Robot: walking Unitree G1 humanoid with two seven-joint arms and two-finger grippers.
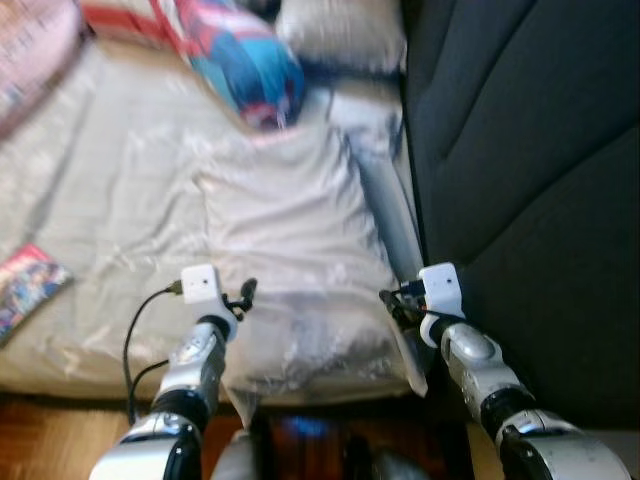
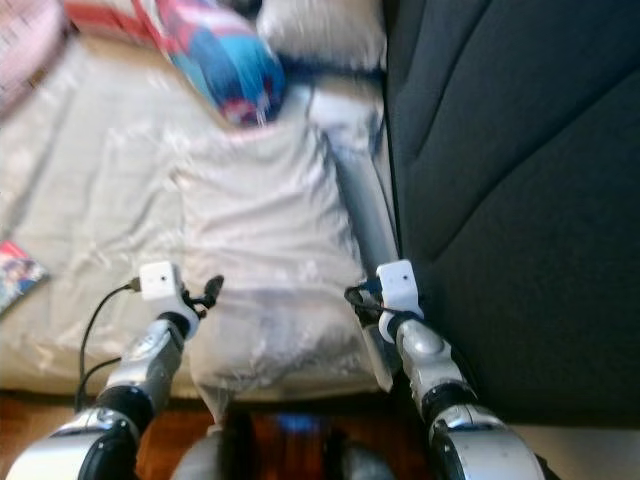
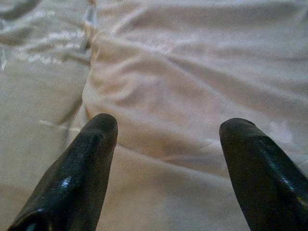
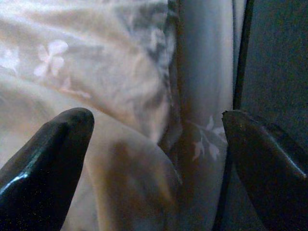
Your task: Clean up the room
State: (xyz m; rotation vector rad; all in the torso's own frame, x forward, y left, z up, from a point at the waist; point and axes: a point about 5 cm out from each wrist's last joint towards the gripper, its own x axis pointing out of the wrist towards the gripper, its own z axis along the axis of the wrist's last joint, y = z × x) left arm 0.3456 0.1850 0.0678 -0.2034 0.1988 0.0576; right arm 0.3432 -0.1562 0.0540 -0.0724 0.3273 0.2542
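Left eye view: a pale pillow (image 1: 290,250) is seen lying at the bed's (image 1: 90,200) near edge, long axis running away from the robot; it is flanked by the left gripper (image 1: 245,295) and right gripper (image 1: 388,298), equally near; both jaws are spread wide, nothing held.

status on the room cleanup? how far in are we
Early. Nothing looks finished: the bed sheet is rumpled, and a book and a blue-red bundle lie on it. In hand: the left gripper and right gripper, both open, flank the near end of a pale pillow. Left: grasping it, then the clutter.
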